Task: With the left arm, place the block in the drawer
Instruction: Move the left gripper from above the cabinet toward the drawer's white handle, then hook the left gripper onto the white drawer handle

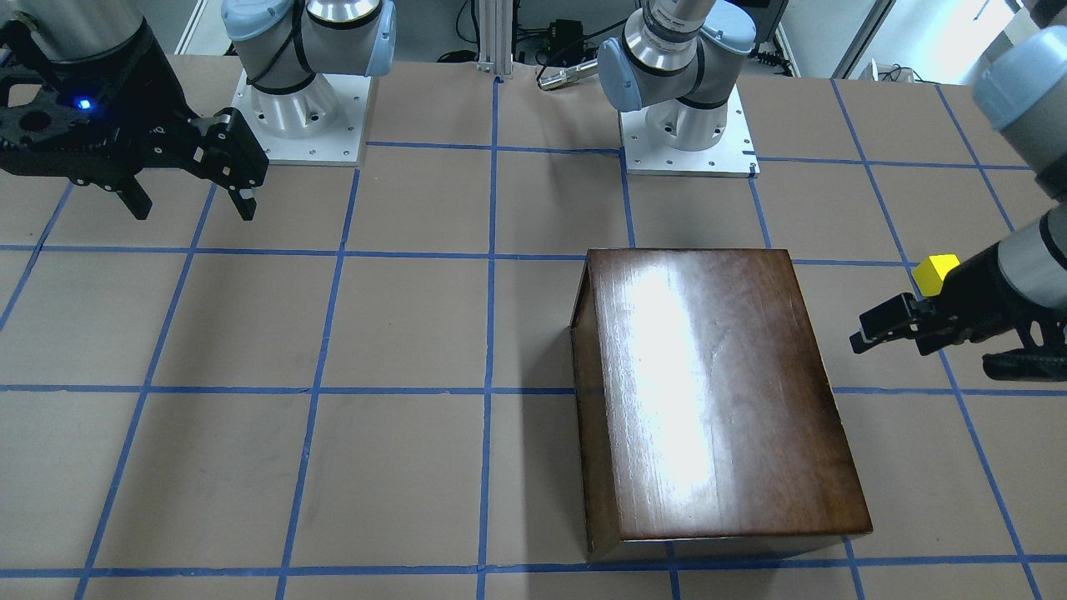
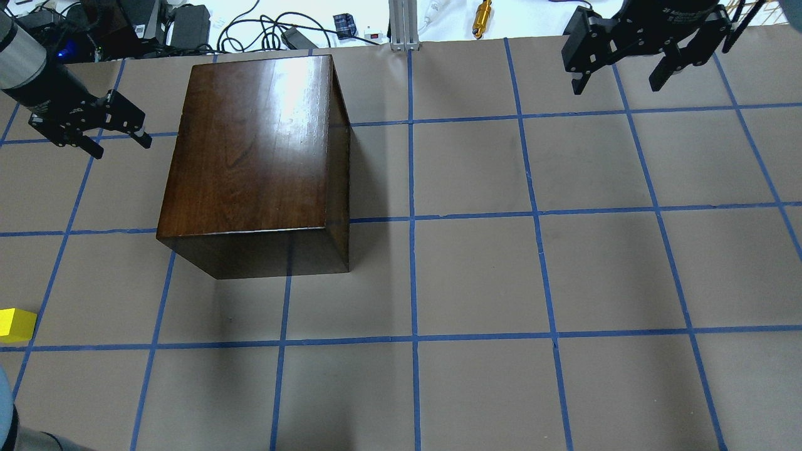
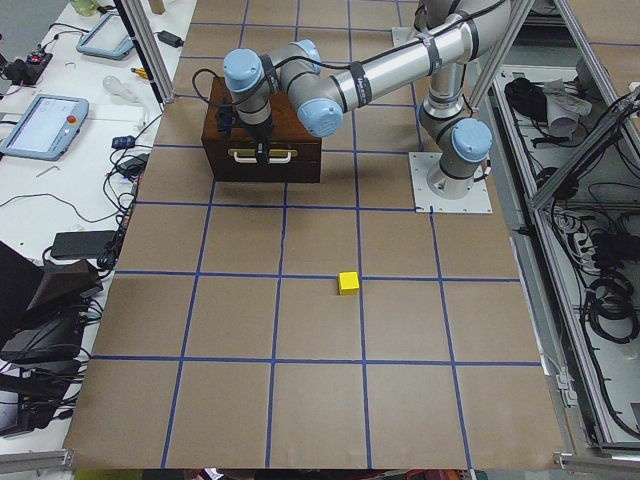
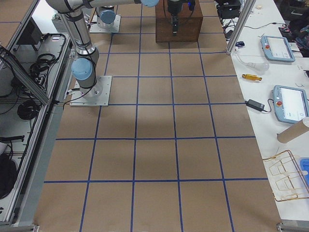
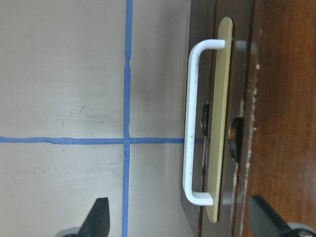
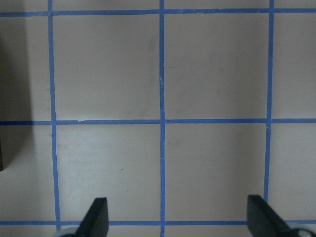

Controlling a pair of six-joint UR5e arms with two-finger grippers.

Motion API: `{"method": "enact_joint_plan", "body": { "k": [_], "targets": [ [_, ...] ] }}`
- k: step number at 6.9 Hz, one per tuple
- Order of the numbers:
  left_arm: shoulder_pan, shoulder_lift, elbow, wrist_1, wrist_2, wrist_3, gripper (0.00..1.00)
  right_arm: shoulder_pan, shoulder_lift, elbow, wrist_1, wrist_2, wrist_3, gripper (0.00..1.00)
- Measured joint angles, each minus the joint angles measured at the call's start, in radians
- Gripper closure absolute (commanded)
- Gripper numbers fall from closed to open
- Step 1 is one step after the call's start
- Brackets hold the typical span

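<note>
The yellow block sits alone on the table near the robot's left side; it also shows in the front view and left side view. The dark-brown wooden box stands with its drawer shut. The drawer's dark front and metal pull fill the right part of the left wrist view. My left gripper hovers open and empty just off that drawer front, far from the block. Its fingertips frame the pull's end. My right gripper is open and empty, high over the far right of the table.
Both arm bases stand on white plates at the robot's edge. An aluminium post, cables and a brass part lie beyond the far edge. Tablets rest on the side bench.
</note>
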Motion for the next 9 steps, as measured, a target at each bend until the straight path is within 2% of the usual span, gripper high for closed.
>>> {"method": "enact_joint_plan", "body": {
  "k": [3,9],
  "targets": [
    [0.019,-0.042,-0.053,0.083,-0.015,0.045,0.00,0.000,-0.001,0.000,0.000,0.001,0.000,0.00],
    [0.020,-0.079,-0.079,0.097,-0.083,0.067,0.00,0.000,0.000,0.000,0.000,0.001,0.000,0.00]
  ]
}}
